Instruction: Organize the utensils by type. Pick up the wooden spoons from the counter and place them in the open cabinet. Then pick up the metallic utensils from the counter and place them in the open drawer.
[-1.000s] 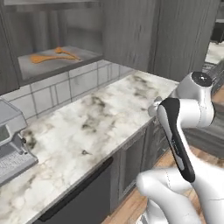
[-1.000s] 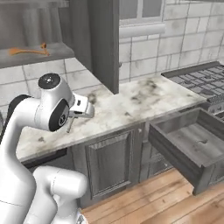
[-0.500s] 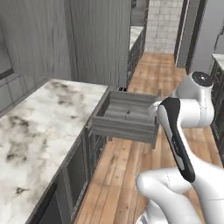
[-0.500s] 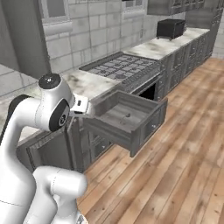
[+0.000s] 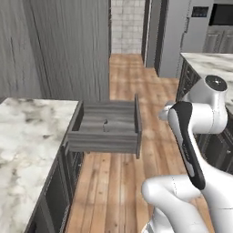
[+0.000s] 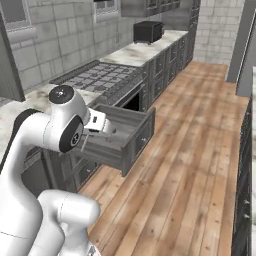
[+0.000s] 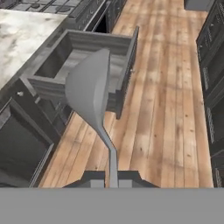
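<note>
Wooden floorboards (image 5: 127, 86) are running away past the dark grey cabinets, and the marble counter (image 5: 27, 136) is sitting off to my left in the left base view. From the hand view I am seeing the pincer (image 7: 113, 177) pinching the thin handle of a grey metallic spoon (image 7: 89, 94) — its bowl is pointing away from the camera, tilted over the open drawer (image 7: 65, 85). That drawer (image 5: 107, 125) is standing pulled out from under the counter edge, its lighter grey inside showing. In the right base view the stove top (image 6: 92, 75) is lying just behind the drawer (image 6: 125, 135) — the arm is bending in front of it.
</note>
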Controlling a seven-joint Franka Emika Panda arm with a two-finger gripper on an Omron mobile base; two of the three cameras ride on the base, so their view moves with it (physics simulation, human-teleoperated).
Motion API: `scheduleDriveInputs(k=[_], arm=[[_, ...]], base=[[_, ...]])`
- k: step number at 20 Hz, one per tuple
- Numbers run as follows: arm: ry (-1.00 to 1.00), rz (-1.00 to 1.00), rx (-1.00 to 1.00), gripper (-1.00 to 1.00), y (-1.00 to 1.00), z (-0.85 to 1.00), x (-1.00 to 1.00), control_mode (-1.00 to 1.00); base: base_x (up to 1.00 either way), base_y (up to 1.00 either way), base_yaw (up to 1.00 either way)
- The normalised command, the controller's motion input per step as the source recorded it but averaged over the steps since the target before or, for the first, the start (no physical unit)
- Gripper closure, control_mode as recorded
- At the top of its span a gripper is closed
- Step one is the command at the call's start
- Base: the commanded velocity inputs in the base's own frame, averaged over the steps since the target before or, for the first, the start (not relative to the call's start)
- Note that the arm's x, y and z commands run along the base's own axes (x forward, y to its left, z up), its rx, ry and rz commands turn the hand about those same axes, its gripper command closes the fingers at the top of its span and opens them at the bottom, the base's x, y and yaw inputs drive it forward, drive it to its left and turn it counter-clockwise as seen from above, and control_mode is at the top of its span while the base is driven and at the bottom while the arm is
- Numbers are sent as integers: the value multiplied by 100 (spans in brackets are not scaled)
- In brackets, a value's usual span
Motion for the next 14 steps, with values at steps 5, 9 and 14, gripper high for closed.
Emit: scheduleDriveInputs(k=[5,9,14], arm=[[0,0,0,100,0,0,0,100],[0,0,0,100,0,0,0,100],[0,0,0,100,0,0,0,100]], base=[[66,0,-15],[81,2,-13],[65,16,-9]])
